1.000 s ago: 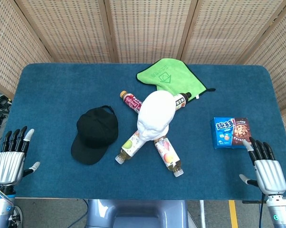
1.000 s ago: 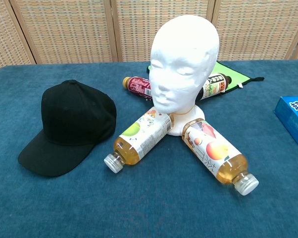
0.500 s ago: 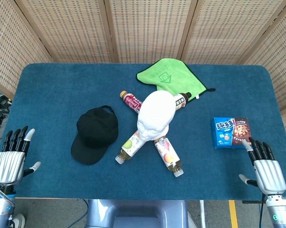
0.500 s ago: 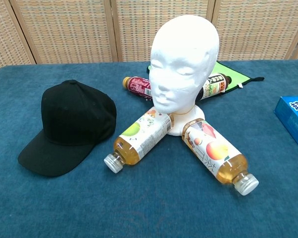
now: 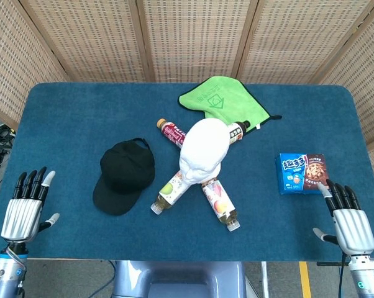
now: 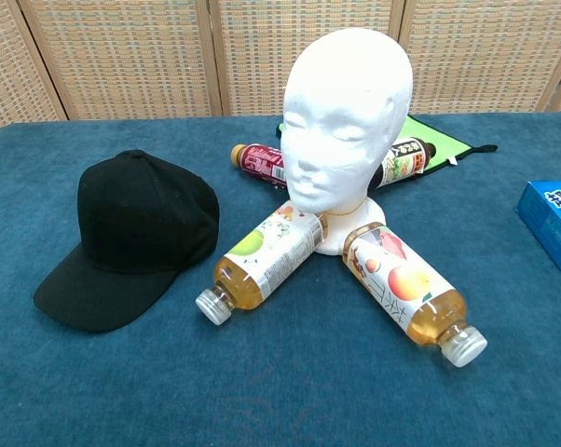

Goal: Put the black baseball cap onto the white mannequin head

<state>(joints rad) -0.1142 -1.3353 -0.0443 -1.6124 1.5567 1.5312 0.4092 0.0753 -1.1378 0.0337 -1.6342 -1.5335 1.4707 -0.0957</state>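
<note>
The black baseball cap [image 5: 123, 174] [image 6: 131, 235] lies flat on the blue table, brim toward the near left, just left of the white mannequin head [image 5: 203, 149] [image 6: 347, 126]. That head stands upright at the table's middle, bare. My left hand [image 5: 27, 212] hovers at the near-left edge, fingers spread, holding nothing, well left of the cap. My right hand [image 5: 348, 225] sits at the near-right edge, also empty with fingers apart. Neither hand shows in the chest view.
Several drink bottles lie fanned around the mannequin's base: two near ones [image 6: 261, 262] [image 6: 407, 293] and two behind [image 6: 260, 164] [image 6: 402, 160]. A green cloth [image 5: 222, 101] lies at the back. A blue cookie box [image 5: 302, 173] sits ahead of my right hand.
My left hand has shifted slightly right and nearer along the table edge. The cap, head and right hand have not moved.
</note>
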